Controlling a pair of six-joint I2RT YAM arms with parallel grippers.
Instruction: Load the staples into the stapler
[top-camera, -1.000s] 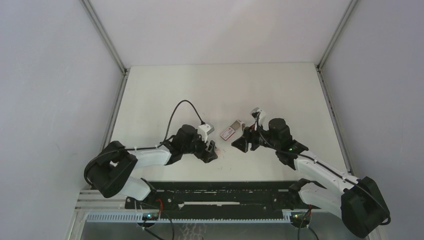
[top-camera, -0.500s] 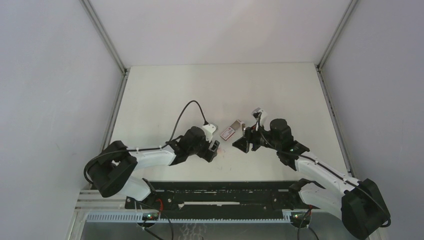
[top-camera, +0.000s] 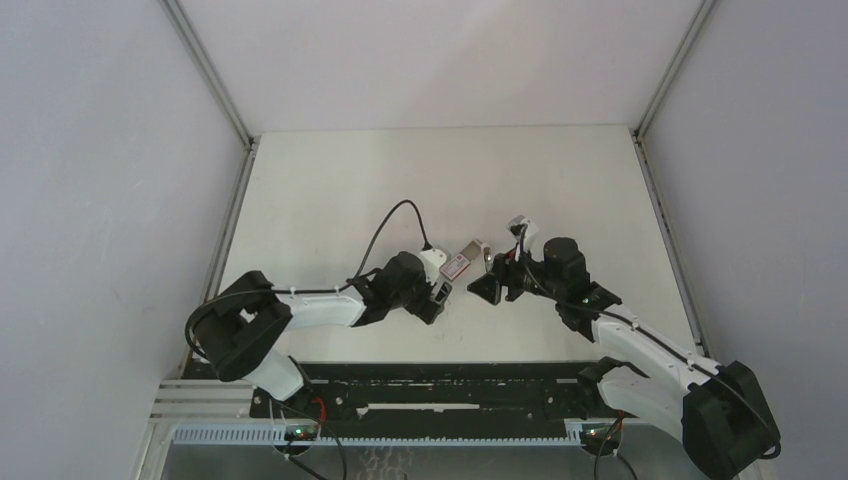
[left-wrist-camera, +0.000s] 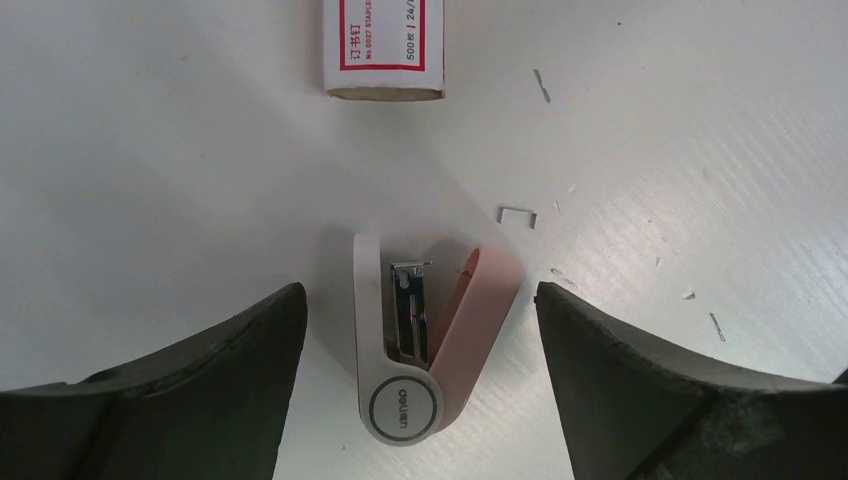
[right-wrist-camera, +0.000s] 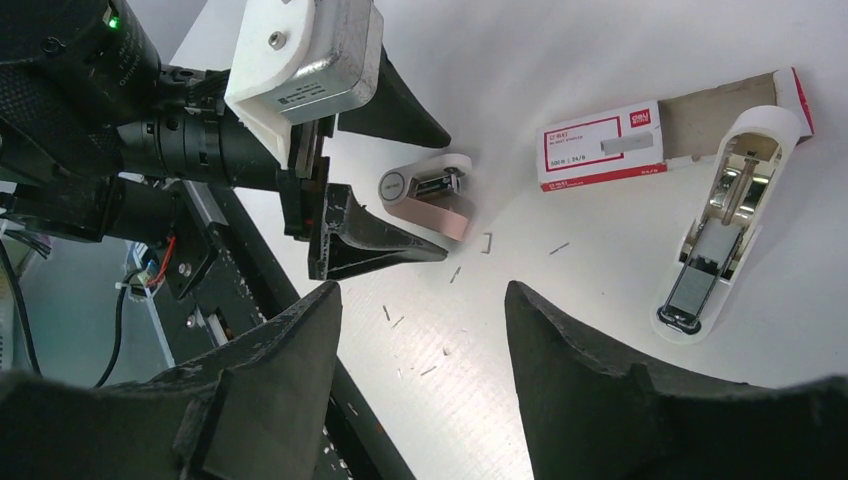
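The staples box (right-wrist-camera: 600, 145), white with red edges and print, lies on the table with its inner tray (right-wrist-camera: 725, 100) slid out; its near end also shows in the left wrist view (left-wrist-camera: 385, 45). A white stapler (right-wrist-camera: 715, 225) lies opened up beside the tray, its metal channel showing. My left gripper (left-wrist-camera: 420, 292) is open and straddles a small pink-and-white clip-like thing (left-wrist-camera: 425, 335), touching neither side of it. My right gripper (right-wrist-camera: 422, 290) hangs open over bare table with nothing between its fingers. From above, the box (top-camera: 455, 265) lies between the left gripper (top-camera: 440, 295) and the right gripper (top-camera: 487, 288).
Loose single staples (right-wrist-camera: 455, 272) are scattered on the table around the pink-and-white thing (right-wrist-camera: 430, 200). One bent staple (left-wrist-camera: 517, 214) lies just beyond it. The black rail (top-camera: 430, 385) runs along the table's near edge, close behind both grippers.
My left gripper has shifted only slightly, its fingers flanking the pink-and-white thing, and its jaws have spread wider. The right arm has barely moved.
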